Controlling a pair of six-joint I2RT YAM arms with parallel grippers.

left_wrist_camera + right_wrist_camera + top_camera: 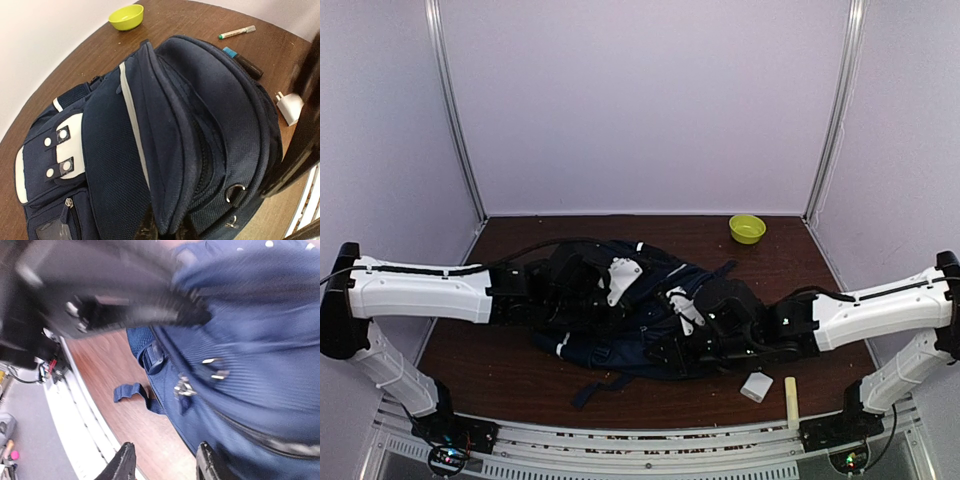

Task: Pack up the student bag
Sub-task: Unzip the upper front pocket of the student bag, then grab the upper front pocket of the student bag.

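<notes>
The student bag (610,340) is a navy backpack with a white stripe, lying on its side mid-table. In the left wrist view the bag (200,100) fills the frame, with its white dotted patch at the left. My left gripper (167,231) is shut on a fold of the bag's upper edge and sits over the bag's left part (605,290). My right gripper (165,465) is open and empty, low at the bag's (260,340) near edge: one finger is over the wood, the other by the fabric. It sits at the bag's right side (665,350). This view is blurred.
A green bowl (747,228) stands at the back right, also in the left wrist view (126,17). A white charger (756,386) and a pale stick (790,400) lie near the front right. Two markers (236,32) (242,61) lie beyond the bag. A loose strap (131,391) trails toward the front edge.
</notes>
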